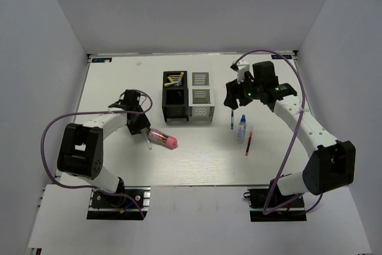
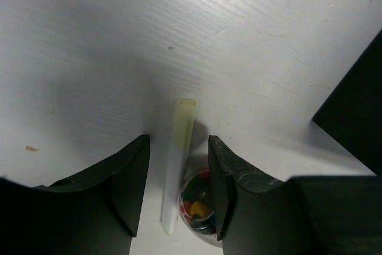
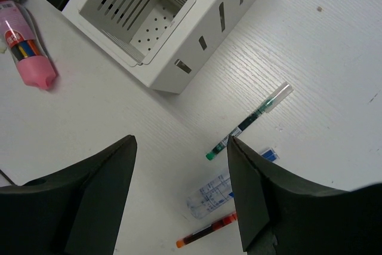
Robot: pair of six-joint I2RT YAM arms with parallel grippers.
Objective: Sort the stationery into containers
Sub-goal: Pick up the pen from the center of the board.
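My left gripper [image 1: 139,125] [image 2: 177,143] is open and low over the table. A white pen [image 2: 177,171] lies between its fingers. The clear end of the stubby pink-and-clear cylinder [image 1: 163,140] [image 2: 198,206] rests against the pen by the right finger. My right gripper [image 1: 234,96] [image 3: 180,147] is open and empty, held above the green pen [image 1: 231,119] [image 3: 250,120], the blue-capped bottle [image 1: 241,128] [image 3: 210,194] and the red pen [image 1: 248,143] [image 3: 208,232]. The black organizer [image 1: 175,103] holds yellow pens [image 1: 175,79] in its back cell. The silver-white organizer [image 1: 202,103] [image 3: 179,34] adjoins it.
The black organizer's wall [image 2: 353,111] stands close to the right of my left gripper. The pink cylinder [image 3: 27,46] lies left of the silver-white organizer in the right wrist view. The right arm's purple cable [image 1: 296,108] loops over the right side of the table.
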